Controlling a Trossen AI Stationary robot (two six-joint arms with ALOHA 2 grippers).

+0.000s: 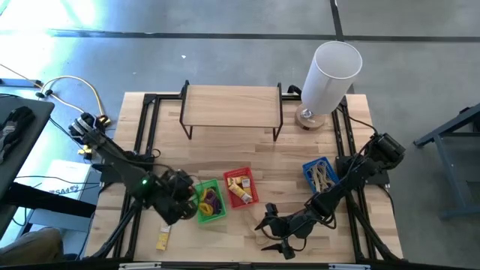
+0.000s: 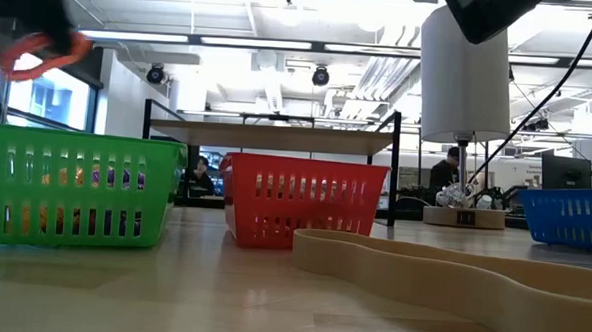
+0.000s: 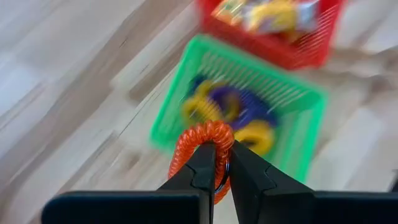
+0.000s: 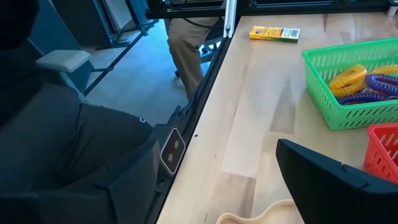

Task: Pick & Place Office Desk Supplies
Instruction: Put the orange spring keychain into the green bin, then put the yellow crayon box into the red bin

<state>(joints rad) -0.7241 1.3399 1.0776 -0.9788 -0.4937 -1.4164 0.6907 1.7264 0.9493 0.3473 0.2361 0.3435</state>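
Note:
An orange coiled ring [image 3: 200, 138] is lifted off the table in my left gripper [image 3: 222, 167], which is shut on it. The gripper [image 1: 182, 201] hovers at the left side of the green basket [image 1: 211, 201], which holds yellow and purple rings [image 3: 231, 109]. In the low view the orange ring [image 2: 41, 51] hangs higher than the green basket's rim [image 2: 77, 136]. The red basket [image 1: 240, 187] holds yellow-white packets. My right gripper [image 1: 274, 234] stands open near the front edge, beside a tan rubber band [image 2: 441, 277] lying flat on the table. My left gripper pinches the orange coiled ring between its two fingers at the near part of the loop [image 3: 214, 163]. The fingers slant down from the table's left. The rest of the loop stands out past the fingertips, clear of table and basket.
A yellow packet [image 1: 162, 240] lies on the table near the front left. A blue basket [image 1: 321, 174] with tan loops sits at the right. A low wooden shelf [image 1: 232, 105] and a tall white cylinder [image 1: 330, 75] stand at the back.

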